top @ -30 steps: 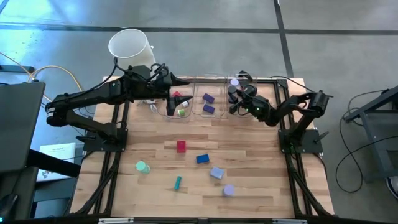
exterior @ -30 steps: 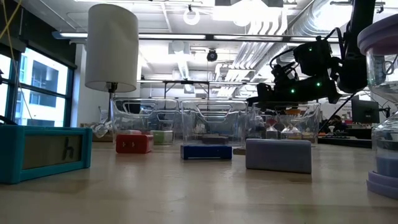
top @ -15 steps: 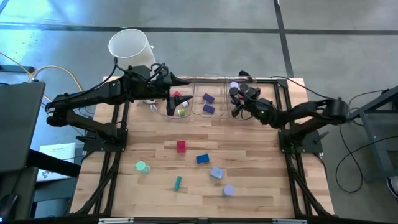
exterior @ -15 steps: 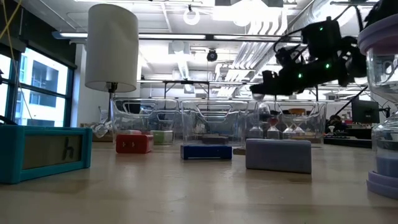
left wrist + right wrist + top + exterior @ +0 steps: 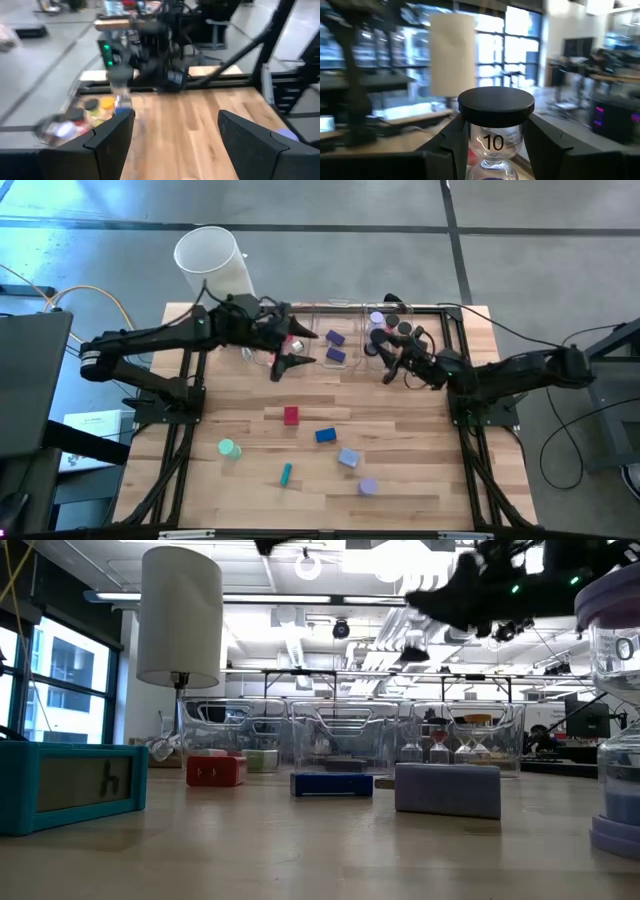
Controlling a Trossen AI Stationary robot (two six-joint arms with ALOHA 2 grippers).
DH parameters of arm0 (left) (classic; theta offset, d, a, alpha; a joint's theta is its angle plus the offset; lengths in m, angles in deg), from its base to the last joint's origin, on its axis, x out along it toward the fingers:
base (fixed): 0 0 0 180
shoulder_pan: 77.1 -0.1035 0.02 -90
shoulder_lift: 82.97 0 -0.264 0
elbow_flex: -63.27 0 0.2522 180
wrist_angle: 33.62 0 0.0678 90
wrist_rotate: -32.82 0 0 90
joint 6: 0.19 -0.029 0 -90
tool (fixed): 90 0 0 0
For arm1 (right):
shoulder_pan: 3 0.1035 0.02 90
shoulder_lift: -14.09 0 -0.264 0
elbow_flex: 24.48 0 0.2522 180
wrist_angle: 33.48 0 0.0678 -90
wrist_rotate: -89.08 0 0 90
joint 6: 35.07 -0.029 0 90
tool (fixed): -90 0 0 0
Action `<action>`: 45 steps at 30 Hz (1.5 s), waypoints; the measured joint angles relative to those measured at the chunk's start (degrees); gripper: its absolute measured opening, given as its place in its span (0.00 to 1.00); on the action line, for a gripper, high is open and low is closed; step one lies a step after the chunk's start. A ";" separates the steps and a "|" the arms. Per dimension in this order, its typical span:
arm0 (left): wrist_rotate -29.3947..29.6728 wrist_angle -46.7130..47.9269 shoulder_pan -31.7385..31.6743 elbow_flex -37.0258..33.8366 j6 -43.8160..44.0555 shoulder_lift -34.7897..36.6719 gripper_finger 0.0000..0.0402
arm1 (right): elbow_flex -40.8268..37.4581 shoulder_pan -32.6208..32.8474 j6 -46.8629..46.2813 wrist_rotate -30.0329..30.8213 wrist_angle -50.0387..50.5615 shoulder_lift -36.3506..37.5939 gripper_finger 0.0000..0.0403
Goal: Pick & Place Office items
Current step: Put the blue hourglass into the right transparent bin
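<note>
Between the right tool's (image 5: 492,150) dark fingers sits a black-capped sand timer (image 5: 495,127) marked 10, clamped just under its cap so it stays upright while carried above the bench (image 5: 400,440) near the clear bins (image 5: 335,345). Opposite, the left tool (image 5: 298,348) hangs over the left bin's front edge, fingers apart and empty, probably free for the next pick. Loose pieces wait nearer the bench's middle: a red block (image 5: 291,415), blue block (image 5: 325,435), lavender block (image 5: 348,458), green roll (image 5: 228,448), teal stick (image 5: 286,473).

Red block (image 5: 291,415), blue block (image 5: 325,435), teal stick (image 5: 286,473), green roll (image 5: 228,448).
</note>
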 joint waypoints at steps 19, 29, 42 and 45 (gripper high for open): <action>-3.58 -68.43 1.12 -27.31 19.98 -15.43 0.71 | 9.84 22.47 11.21 6.57 4.69 1.15 0.35; -1.86 -92.07 5.14 -27.33 18.66 -23.41 0.71 | 9.88 24.49 10.69 9.71 4.29 1.17 0.35; 16.67 -84.92 11.25 -27.32 -35.20 -23.52 0.67 | 9.88 24.36 2.83 9.36 -1.59 1.19 0.35; 16.93 -85.21 13.00 -27.32 -41.90 -23.52 0.66 | 9.88 23.74 -0.95 9.47 -1.96 1.18 0.35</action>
